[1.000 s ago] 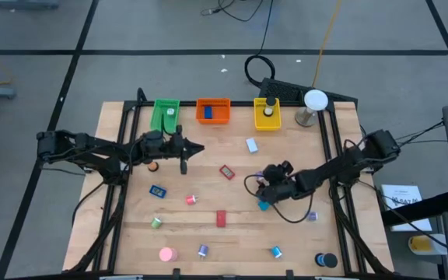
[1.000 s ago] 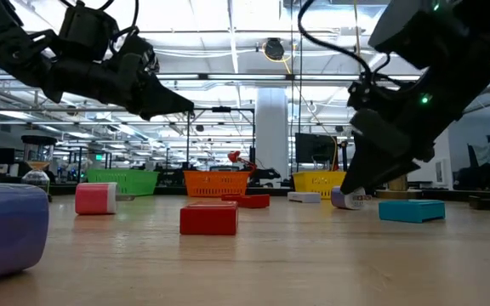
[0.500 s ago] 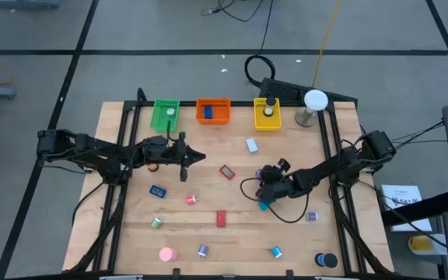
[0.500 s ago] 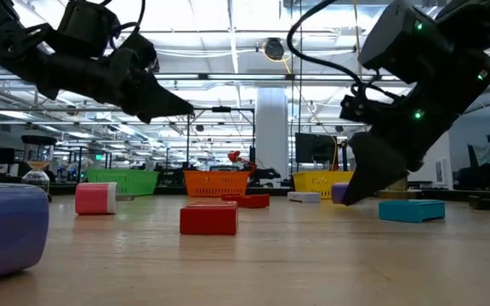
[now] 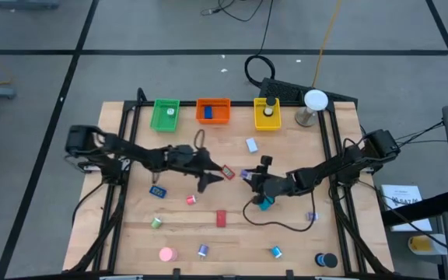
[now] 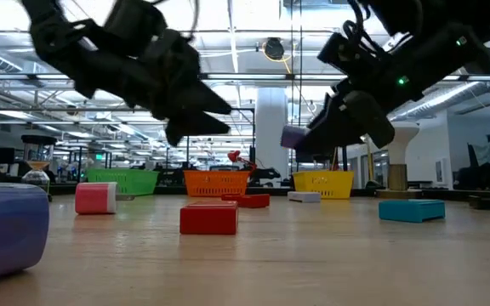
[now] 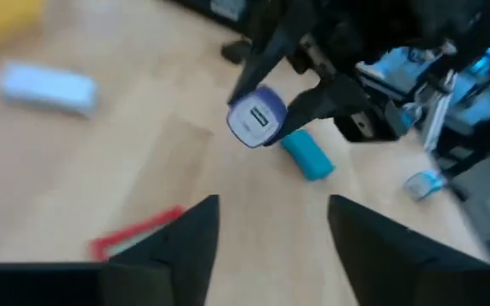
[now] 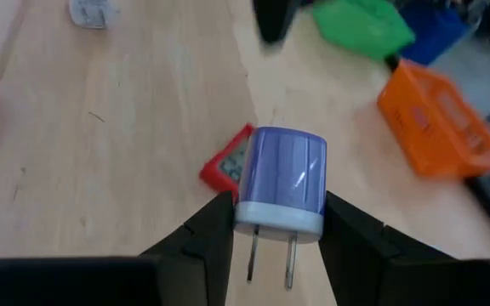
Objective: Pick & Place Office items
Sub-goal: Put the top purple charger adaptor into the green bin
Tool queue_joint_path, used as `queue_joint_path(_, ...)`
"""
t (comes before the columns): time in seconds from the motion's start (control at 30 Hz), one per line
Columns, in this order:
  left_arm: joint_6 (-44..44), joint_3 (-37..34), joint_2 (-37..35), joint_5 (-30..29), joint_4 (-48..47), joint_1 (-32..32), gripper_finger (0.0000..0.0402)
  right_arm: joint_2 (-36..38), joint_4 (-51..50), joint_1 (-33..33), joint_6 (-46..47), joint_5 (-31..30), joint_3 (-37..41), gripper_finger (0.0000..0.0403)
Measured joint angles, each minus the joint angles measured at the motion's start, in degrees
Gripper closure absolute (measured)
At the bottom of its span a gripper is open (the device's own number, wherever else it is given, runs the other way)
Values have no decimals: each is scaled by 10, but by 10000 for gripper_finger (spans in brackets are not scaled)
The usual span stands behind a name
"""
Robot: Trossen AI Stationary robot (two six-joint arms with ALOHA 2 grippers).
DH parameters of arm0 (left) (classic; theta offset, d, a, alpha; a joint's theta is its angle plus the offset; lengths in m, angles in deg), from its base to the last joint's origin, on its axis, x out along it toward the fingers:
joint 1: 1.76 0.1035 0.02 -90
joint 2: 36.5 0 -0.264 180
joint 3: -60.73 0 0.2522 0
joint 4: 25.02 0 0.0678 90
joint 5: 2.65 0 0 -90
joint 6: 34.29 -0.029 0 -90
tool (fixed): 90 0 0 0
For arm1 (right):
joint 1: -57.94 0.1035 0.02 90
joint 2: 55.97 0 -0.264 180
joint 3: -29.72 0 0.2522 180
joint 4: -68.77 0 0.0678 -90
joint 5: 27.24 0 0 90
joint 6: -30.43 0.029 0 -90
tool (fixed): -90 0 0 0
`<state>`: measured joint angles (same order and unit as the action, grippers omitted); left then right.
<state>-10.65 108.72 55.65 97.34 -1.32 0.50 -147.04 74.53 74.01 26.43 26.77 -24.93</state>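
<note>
My right gripper (image 5: pixel 249 176) is shut on a small purple charger plug (image 8: pixel 283 174) with a white face and two metal prongs, held above the table's middle. My left gripper (image 5: pixel 218 176) stands open just left of it, pointing at it, its fingers (image 7: pixel 185 246) apart and holding nothing. A flat red item (image 5: pixel 228 171) lies on the table under the left gripper's fingertips. A teal block (image 5: pixel 264 204) lies on the wood under the right gripper. Other small office items are scattered over the near half of the table. My right gripper pinches the charger plug's two purple sides (image 8: pixel 250 183) between its two fingers (image 8: pixel 213 228). The fingers come from the table's right side, slanting a little down. The plug's white pronged face (image 8: pixel 277 223) points back toward the wrist. The plug is lifted clear of the table.
A green tray (image 5: pixel 165 114), an orange tray (image 5: pixel 213 110) and a yellow tray (image 5: pixel 267 113) stand along the far edge, and a white ball on a stand (image 5: pixel 314 105) at the far right. A pale block (image 5: pixel 251 145), a red block (image 5: pixel 222 218) and a pink roll (image 5: pixel 191 199) lie nearby.
My right gripper has shut on the purple plug, lifted it clear of the table, rolled its wrist and tipped up from pointing down. My left gripper has travelled from the table's left toward the middle, close to the plug, and has opened.
</note>
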Motion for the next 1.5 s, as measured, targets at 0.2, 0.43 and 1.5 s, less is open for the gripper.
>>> queue_joint_path(0.2,86,56,66,34,42,1,106,0,4,0,-81,-16,-21,271)
queue_joint_path(0.43,108,66,76,1,62,7,107,0,12,8,-132,-19,-25,271)
queue_joint_path(1.5,99,73,77,24,78,-16,191,-44,61,4,-253,2,-78,271)
